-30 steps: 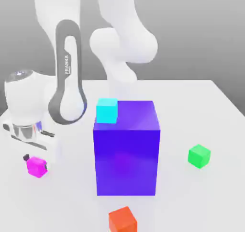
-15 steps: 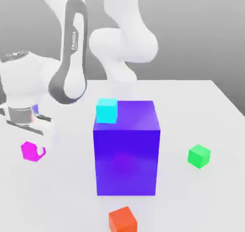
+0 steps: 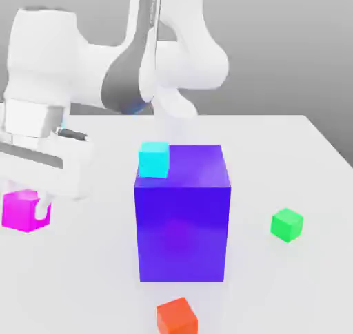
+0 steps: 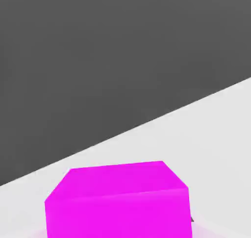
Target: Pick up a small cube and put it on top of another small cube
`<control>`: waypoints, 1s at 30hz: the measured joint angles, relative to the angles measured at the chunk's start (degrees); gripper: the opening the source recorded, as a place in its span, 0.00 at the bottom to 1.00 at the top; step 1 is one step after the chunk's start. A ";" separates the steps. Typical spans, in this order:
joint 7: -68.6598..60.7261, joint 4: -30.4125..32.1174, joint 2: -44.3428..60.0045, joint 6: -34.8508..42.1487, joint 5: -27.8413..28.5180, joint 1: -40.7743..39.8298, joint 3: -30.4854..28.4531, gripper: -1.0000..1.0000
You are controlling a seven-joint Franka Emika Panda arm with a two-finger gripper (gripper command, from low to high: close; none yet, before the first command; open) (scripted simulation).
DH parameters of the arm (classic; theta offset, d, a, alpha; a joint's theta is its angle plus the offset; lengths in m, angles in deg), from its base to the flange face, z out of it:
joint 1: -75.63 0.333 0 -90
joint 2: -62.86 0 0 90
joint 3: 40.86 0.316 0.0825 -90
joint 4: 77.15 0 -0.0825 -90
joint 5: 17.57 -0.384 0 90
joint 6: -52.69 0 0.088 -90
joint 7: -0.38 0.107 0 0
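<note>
The small magenta cube (image 3: 22,211) hangs under my gripper (image 3: 26,206) at the exterior view's far left, raised off the white table (image 3: 289,160). The gripper is shut on it, and one white finger (image 3: 45,204) shows at the cube's side. In the hand view the magenta cube (image 4: 117,200) sits very close, with the table edge and a dark background behind it. The other small cube, bright green (image 3: 287,224), rests on the table at the exterior view's right, far from the gripper.
A big blue-purple block (image 3: 181,212) stands mid-table between the gripper and the green cube. A cyan cube (image 3: 154,158) sits on its top corner. An orange-red cube (image 3: 176,317) lies near the front edge. The arm's white links rise behind.
The gripper closed on the magenta cube and rose with it, carrying it up and toward the exterior view's left. The arm swung upward. The other cubes stayed put.
</note>
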 joint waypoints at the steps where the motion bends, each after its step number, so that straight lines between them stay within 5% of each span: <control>1: 2.83 0.44 -0.57 0.55 -0.28 1.29 1.89 0.00; 11: 30.01 5.49 -4.86 5.48 -4.92 15.86 21.75 0.00; 22: 45.82 14.66 -7.36 10.93 -19.01 32.89 34.94 0.00; 30: 50.42 14.72 -2.68 7.20 -14.34 30.11 37.51 0.00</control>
